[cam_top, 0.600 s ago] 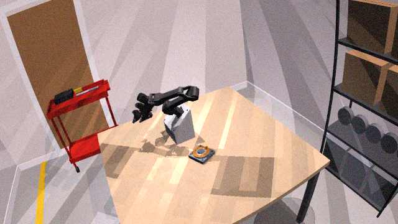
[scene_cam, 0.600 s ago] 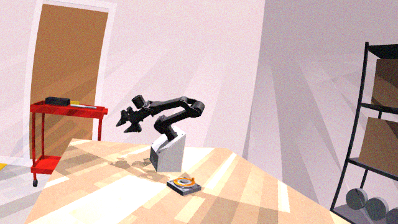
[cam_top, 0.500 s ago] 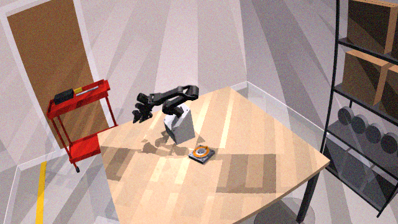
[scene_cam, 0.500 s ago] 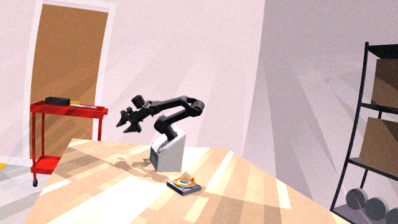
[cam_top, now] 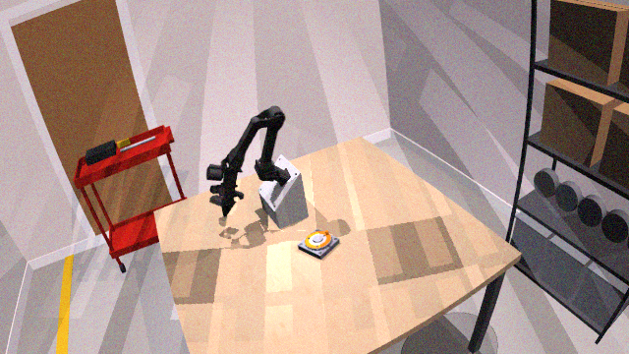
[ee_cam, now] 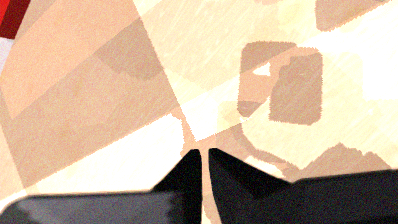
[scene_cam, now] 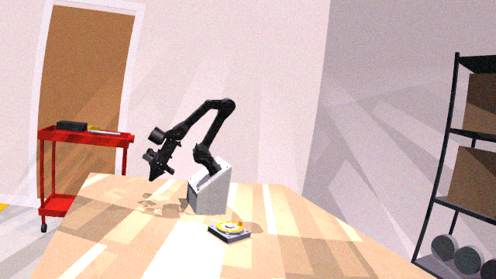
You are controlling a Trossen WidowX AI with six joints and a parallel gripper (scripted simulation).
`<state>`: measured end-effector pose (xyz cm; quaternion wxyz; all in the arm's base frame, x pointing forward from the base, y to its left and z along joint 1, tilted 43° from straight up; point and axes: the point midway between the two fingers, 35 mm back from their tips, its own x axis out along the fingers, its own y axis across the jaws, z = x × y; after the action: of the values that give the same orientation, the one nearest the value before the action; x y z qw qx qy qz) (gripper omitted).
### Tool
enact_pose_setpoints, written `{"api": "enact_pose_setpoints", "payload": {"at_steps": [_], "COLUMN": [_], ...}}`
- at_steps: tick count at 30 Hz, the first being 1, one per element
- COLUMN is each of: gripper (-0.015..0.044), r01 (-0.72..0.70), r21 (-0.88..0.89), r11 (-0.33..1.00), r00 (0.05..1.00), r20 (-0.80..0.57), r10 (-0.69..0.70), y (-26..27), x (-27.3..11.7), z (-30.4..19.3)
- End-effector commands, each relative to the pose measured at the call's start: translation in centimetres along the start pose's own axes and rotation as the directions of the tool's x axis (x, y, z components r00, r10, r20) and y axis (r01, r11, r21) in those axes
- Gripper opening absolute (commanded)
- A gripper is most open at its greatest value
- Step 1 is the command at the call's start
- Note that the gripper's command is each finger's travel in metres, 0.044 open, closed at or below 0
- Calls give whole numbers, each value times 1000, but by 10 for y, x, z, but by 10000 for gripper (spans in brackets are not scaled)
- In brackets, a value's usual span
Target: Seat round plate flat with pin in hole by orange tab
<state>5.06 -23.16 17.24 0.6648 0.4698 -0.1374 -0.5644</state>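
Observation:
The round plate point(cam_top: 312, 242) point(scene_cam: 235, 232) is orange and white and sits on the post over the dark square base point(cam_top: 319, 254) point(scene_cam: 229, 238). Its orange tab point(cam_top: 326, 233) point(scene_cam: 240, 223) points to the back right, toward the side away from the gripper. The small pin and the hole are too small to make out, and I cannot tell how far the plate tilts. My gripper point(cam_top: 225, 215) point(scene_cam: 151, 180) point(ee_cam: 203, 158) is shut and empty, pointing down above the table's left part, well to the left of the base and touching nothing. The plate is outside the wrist view.
The arm's grey mount point(cam_top: 290, 208) point(scene_cam: 211, 198) stands on the wooden table point(cam_top: 344, 315) point(scene_cam: 128, 256) just behind the base. A red cart point(cam_top: 128, 159) point(scene_cam: 85, 139) stands beyond the table's left edge, and a shelf rack point(cam_top: 525, 133) point(scene_cam: 446, 167) stands off to the right.

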Motion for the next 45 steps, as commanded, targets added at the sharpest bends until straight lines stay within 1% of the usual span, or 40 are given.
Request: {"api": "enact_pose_setpoints", "payload": {"at_steps": [1,6,9,14,17,22,25,30,32,35,38,40,41,45], "gripper": [0,0,0,0,0,0,0,0,0,0,0,0,0,0], "r01": [40,86,89,65,29,-92,-125,-254,-273,-352,-423,-435,-448,-483], "r21": [-47,-197,-250,-450,-518,-714,-759,-875,-886,-915,-906,-899,-888,-792], "r11": [998,977,964,891,855,694,639,413,374,196,-8,-51,-105,-373], "r00": [995,952,933,854,831,757,736,691,690,696,722,729,739,803], "r20": [-90,-272,-318,-437,-463,-503,-503,-463,-451,-396,-331,-318,-302,-231], "r10": [-44,-139,-169,-283,-309,-417,-453,-555,-566,-599,-608,-606,-602,-550], "y": [3,9,11,15,18,18,14,-1,-3,-14,-28,-31,-35,-57], "x": [12,32,36,43,43,36,31,9,5,-9,-27,-30,-35,-60], "z": [-17,-64,-79,-133,-150,-207,-224,-277,-284,-311,-338,-343,-349,-375]}}
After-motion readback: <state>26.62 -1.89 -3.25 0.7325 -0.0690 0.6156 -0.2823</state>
